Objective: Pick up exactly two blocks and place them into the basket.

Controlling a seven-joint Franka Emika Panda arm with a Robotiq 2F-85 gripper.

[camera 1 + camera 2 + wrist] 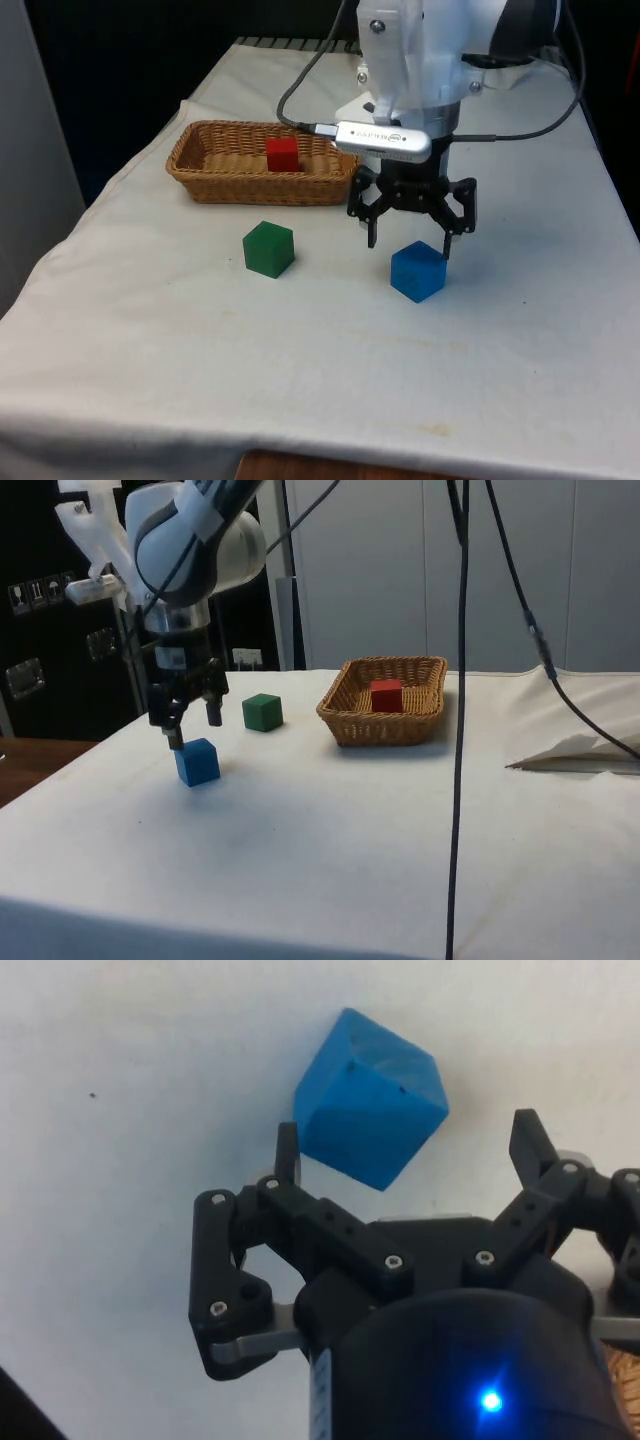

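Basket (200,170) wall partly hiding red block (283,154).

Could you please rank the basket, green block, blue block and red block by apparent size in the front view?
1. Basket, clearly largest.
2. Blue block and green block: look alike.
3. Red block looks smallest, but it lies farther away, so unsure.

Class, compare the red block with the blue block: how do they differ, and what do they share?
The red block lies inside the basket; the blue block sits on the white cloth. The open gripper hovers over the blue block, away from the red block. Both are similar-sized cubes.
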